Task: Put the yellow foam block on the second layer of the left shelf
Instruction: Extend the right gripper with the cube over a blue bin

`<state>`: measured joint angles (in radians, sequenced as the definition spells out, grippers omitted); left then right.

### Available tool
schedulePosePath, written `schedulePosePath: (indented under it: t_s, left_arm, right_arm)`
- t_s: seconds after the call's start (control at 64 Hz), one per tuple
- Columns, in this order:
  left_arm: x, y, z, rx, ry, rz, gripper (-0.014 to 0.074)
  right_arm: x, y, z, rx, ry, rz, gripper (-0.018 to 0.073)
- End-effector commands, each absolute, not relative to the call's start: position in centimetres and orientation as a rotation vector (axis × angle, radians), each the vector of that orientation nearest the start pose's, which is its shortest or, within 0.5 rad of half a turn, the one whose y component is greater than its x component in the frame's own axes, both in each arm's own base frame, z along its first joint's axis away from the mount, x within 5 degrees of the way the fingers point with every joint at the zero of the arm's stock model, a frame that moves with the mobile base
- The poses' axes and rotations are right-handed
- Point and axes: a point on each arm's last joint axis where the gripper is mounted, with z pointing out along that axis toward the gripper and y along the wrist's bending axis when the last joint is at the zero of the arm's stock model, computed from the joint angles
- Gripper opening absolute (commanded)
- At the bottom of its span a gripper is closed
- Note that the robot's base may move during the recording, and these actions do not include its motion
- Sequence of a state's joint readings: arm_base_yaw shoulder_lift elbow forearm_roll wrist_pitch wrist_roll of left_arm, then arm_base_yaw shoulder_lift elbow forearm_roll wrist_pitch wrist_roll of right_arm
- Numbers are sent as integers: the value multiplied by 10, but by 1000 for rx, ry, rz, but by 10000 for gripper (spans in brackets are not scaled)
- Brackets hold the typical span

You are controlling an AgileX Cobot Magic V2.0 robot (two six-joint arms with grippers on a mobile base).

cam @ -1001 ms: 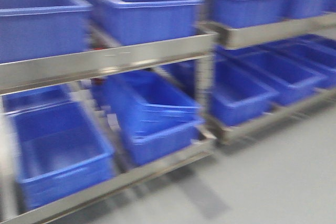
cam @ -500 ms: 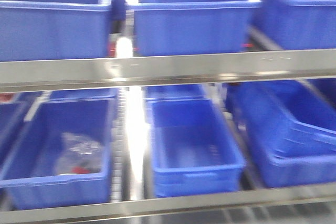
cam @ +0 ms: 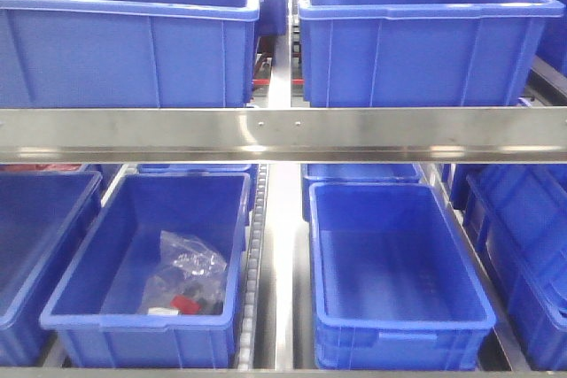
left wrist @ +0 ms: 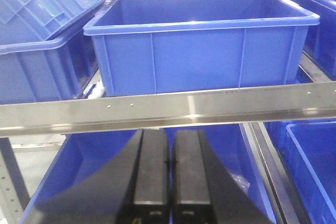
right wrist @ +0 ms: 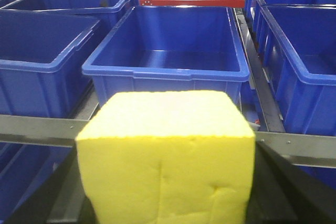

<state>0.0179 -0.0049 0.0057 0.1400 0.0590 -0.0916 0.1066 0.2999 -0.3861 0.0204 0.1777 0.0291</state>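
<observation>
The yellow foam block [right wrist: 165, 156] fills the lower middle of the right wrist view, a bright cube with creases on its near face. My right gripper [right wrist: 167, 184] is shut on it, and its dark fingers [right wrist: 275, 182] show only at the block's sides. Beyond the block runs a steel shelf rail [right wrist: 37, 129], with an open blue bin [right wrist: 165, 73] behind it. In the left wrist view my left gripper [left wrist: 171, 136] is shut with nothing in it, just below another steel rail [left wrist: 168, 109]. Neither gripper shows in the front view.
The front view faces a steel shelf rail [cam: 283, 135] squarely. Two large blue bins [cam: 133, 37] [cam: 425, 37] stand on the upper level. Below, one bin [cam: 62, 307] holds a clear bag of small parts [cam: 182, 276], beside an empty bin [cam: 403, 316]. More bins flank both sides.
The front view has swung left along the shelving, from a blurred slanted look at two racks and floor to a sharp, square-on view of one rack's bins.
</observation>
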Motion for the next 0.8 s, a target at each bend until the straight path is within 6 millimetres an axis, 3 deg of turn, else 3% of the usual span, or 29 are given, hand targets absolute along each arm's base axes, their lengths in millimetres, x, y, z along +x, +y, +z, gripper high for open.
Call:
schedulePosePath:
  t_s: [0.0, 0.782]
  left_arm:
    - [56, 0, 206, 24, 1469, 35, 136]
    - [56, 0, 206, 24, 1469, 35, 136]
  right_arm:
    - [74, 8, 326, -49, 1460, 112, 505]
    - [74, 8, 326, -49, 1460, 112, 505]
